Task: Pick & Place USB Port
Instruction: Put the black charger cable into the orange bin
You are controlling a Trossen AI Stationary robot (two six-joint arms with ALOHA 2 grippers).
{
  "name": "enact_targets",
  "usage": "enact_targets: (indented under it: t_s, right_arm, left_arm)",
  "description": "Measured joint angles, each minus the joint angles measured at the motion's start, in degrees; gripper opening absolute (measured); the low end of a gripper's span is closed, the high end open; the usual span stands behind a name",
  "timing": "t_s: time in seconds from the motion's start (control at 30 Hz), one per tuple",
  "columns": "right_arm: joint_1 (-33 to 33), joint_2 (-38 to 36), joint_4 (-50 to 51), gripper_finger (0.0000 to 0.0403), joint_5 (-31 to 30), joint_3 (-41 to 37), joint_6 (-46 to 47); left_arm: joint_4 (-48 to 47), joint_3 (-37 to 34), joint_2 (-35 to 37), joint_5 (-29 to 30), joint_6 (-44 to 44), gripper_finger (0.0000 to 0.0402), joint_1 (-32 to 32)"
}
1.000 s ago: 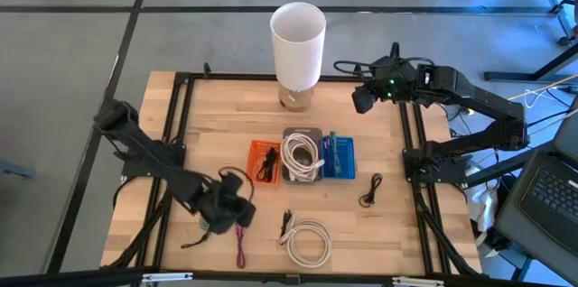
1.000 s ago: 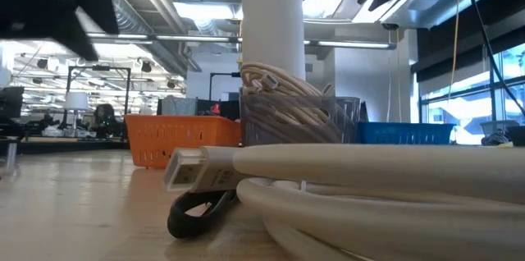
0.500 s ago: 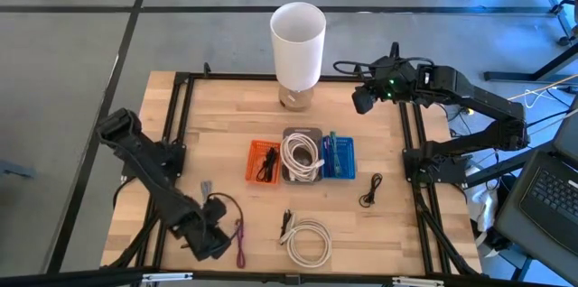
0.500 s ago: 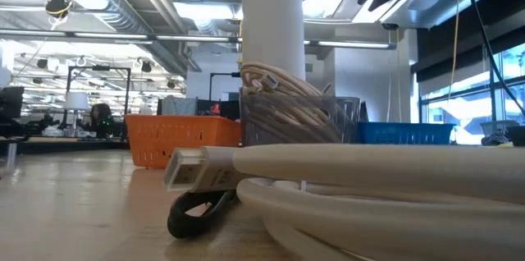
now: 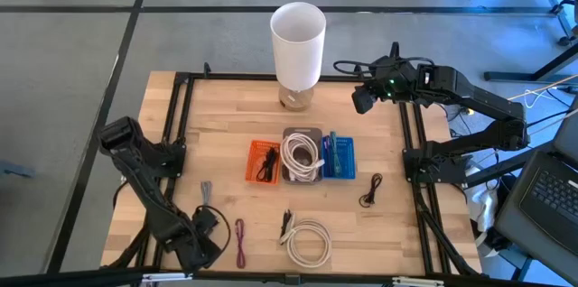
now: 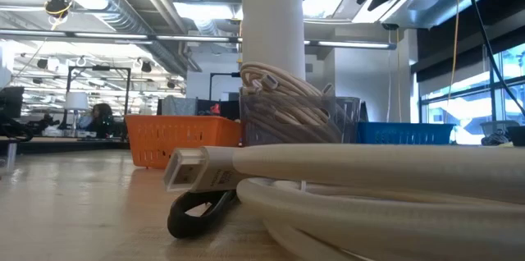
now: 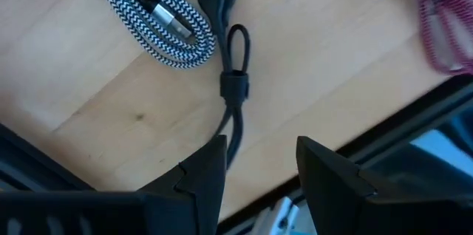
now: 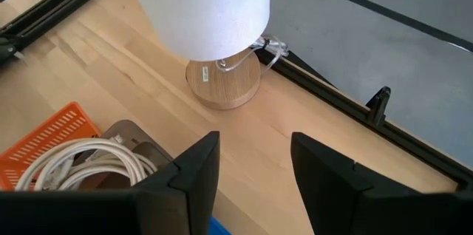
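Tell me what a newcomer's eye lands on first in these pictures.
The tall white lamp at the table's far edge stands out first. Next come three small bins side by side at the table's middle: the orange bin, the grey bin heaped with white cable, and the blue bin. Loose cables lie nearer the front.

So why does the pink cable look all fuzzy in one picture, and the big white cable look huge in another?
In the left wrist view the pink cable sits at the picture's edge, out of focus, while the striped cable is sharp. In the low view the white cable lies right by the lens, so it fills the picture, and the bright ceiling lights behind glare.
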State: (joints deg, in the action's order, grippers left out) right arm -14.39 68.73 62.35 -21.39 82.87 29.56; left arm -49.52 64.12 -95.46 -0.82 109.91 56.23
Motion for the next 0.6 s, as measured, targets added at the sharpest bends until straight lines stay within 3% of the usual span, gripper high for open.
enact_targets:
  t_s: [0.6]
  right_arm:
    - [0.12,0.0,-1.36,0.017,0.46,0.0,0.14]
  left_arm:
    - [1.41,0.0,-9.6,-2.32,-1.17,0.015,-2.56]
